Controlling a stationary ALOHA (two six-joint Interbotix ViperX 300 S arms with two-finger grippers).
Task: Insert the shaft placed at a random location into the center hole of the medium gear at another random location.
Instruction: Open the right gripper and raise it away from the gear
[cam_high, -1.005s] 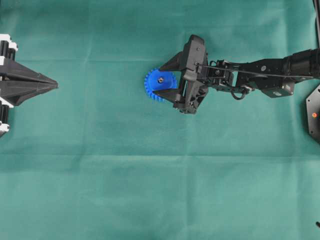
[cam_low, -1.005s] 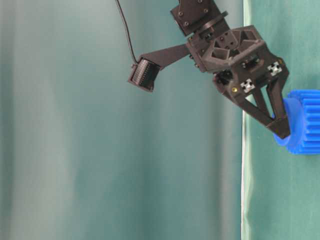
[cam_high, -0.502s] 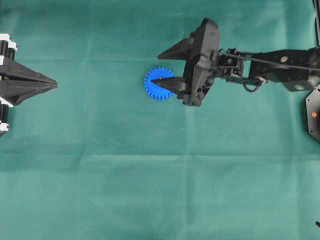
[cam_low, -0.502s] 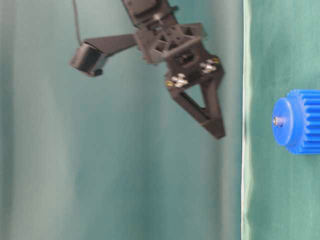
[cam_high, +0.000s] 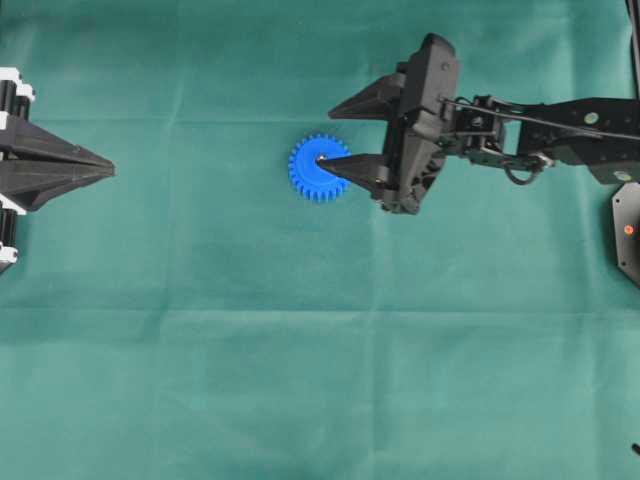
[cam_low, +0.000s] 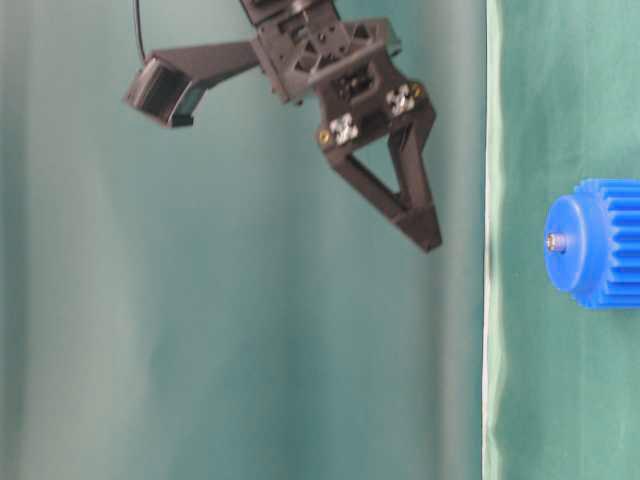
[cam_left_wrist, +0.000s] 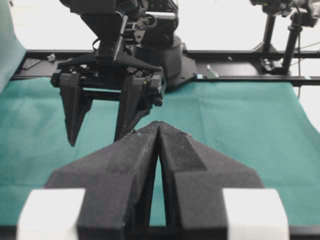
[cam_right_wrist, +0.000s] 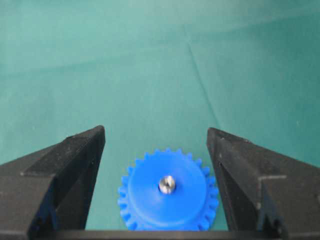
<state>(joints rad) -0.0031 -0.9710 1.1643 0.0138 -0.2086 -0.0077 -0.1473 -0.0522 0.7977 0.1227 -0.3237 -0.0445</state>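
Observation:
The medium gear (cam_right_wrist: 145, 200) lies flat on the green cloth, bright blue and toothed. The silvery shaft (cam_right_wrist: 167, 184) stands upright in its center hole, filling it so the hole itself is hidden. From the table-level view the shaft (cam_low: 556, 241) pokes a little out of the gear's (cam_low: 605, 245) hub. My right gripper (cam_right_wrist: 155, 129) hangs open and empty, well above the gear (cam_high: 305, 175) and apart from it. In the overhead view one finger of the right gripper (cam_high: 327, 135) overlaps the hub. My left gripper (cam_left_wrist: 158, 125) is shut and empty, far left of the gear.
Green cloth (cam_high: 300, 350) covers the whole table. The left gripper (cam_high: 105, 172) rests at the left edge. A black base part (cam_high: 628, 228) with a red light sits at the right edge. A black frame rail (cam_left_wrist: 240, 52) runs behind the cloth.
My right gripper, which stood low around the gear's hub a second ago, has risen and drawn back to the right, still open. The shaft stays in the gear. The left gripper has not moved.

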